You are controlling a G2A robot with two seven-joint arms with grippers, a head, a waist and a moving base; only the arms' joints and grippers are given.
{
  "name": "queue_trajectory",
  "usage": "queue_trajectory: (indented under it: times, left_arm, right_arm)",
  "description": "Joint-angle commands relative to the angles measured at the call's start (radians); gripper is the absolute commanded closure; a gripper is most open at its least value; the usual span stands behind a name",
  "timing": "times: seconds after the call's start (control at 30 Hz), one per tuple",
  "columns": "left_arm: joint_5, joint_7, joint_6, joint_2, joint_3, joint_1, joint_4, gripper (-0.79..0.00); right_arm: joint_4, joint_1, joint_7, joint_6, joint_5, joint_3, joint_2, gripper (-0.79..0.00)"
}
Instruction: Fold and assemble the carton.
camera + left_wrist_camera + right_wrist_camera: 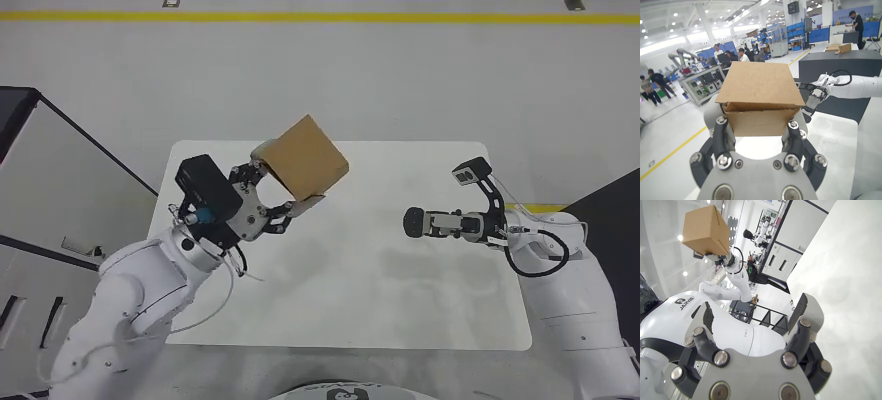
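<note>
A brown cardboard carton (303, 158) is held up above the white table (400, 300), over its far left part, formed into a box with one flap (306, 206) hanging loose. My left gripper (283, 200) is shut on the carton (759, 98), its fingers (720, 132) on either side of the lower end. My right gripper (412, 222) hovers over the table's right half, apart from the carton, pointing toward it. In the right wrist view its fingers (799, 311) stand open with nothing between them, and the carton (705, 238) shows in the distance.
A light grey cabinet (25, 160) stands left of the table and a dark surface (610, 195) at the right. A yellow line (320, 16) crosses the floor beyond the table. The table's middle and near part is bare.
</note>
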Motion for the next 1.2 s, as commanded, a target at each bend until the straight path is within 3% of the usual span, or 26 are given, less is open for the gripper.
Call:
queue_trajectory:
  times: [0.0, 0.13, 0.37, 0.6, 0.87, 0.97, 1.17]
  left_arm:
    - [-0.199, -0.084, 0.038, -0.003, 0.004, -0.011, 0.032, 0.000]
    - [-0.478, -0.225, 0.069, -0.004, -0.017, -0.071, 0.078, 0.000]
    - [-0.745, -0.354, 0.108, -0.005, -0.015, -0.137, 0.154, 0.000]
    - [-0.952, -0.431, 0.111, -0.007, -0.001, -0.174, 0.206, 0.000]
    - [-0.952, -0.431, 0.111, -0.007, -0.001, -0.174, 0.206, 0.000]
    - [-1.096, -0.414, 0.149, -0.012, 0.006, -0.166, 0.226, 0.000]
    - [-1.364, -0.503, 0.260, -0.014, 0.004, -0.189, 0.273, 0.000]
  right_arm:
    - [0.000, 0.000, 0.000, 0.000, 0.000, 0.000, 0.000, -0.785]
    - [0.000, 0.000, 0.000, 0.000, 0.000, 0.000, 0.000, -0.785]
    - [0.000, 0.000, 0.000, 0.000, 0.000, 0.000, 0.000, -0.785]
    - [0.000, 0.000, 0.000, 0.000, 0.000, 0.000, 0.000, -0.785]
    - [0.000, 0.000, 0.000, 0.000, 0.000, 0.000, 0.000, -0.785]
    - [0.000, 0.000, 0.000, 0.000, 0.000, 0.000, 0.000, -0.785]
    - [0.000, 0.000, 0.000, 0.000, 0.000, 0.000, 0.000, -0.785]
